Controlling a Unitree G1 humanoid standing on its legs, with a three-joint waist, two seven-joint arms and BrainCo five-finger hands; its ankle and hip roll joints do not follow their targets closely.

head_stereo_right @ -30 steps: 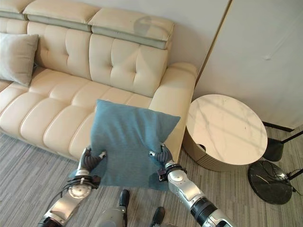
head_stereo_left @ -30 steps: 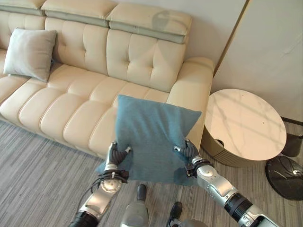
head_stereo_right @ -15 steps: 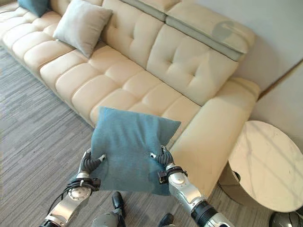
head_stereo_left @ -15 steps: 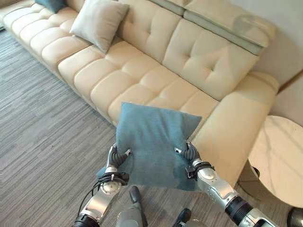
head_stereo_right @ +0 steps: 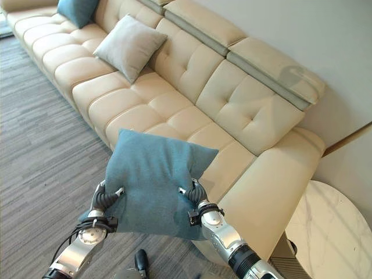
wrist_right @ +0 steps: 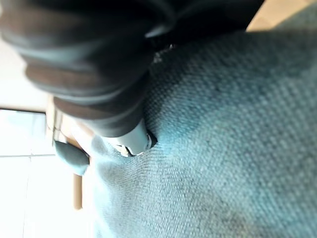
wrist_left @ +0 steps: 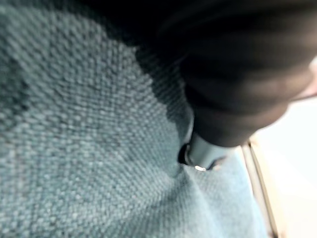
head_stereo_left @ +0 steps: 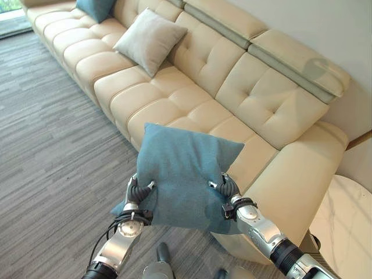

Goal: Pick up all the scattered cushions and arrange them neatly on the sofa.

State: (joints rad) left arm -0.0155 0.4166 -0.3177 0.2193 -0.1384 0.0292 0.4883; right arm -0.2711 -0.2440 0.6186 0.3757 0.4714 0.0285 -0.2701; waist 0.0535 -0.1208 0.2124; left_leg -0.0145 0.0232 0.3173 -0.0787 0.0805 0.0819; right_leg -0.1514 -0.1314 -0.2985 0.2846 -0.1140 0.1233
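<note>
The left hand [head_stereo_left: 138, 190] and right hand [head_stereo_left: 224, 187] each pinch one side of the blue cushion [head_stereo_left: 183, 174], held above the floor, just in front of the sofa [head_stereo_left: 192, 99]. Risk: each grip catches only cloth, so the fabric may slip and the cushion drop.

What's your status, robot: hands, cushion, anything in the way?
Left hand and right hand both pinch the blue cushion, held up before the sofa. Grey cushion seated farther along. Seat ahead free.
</note>
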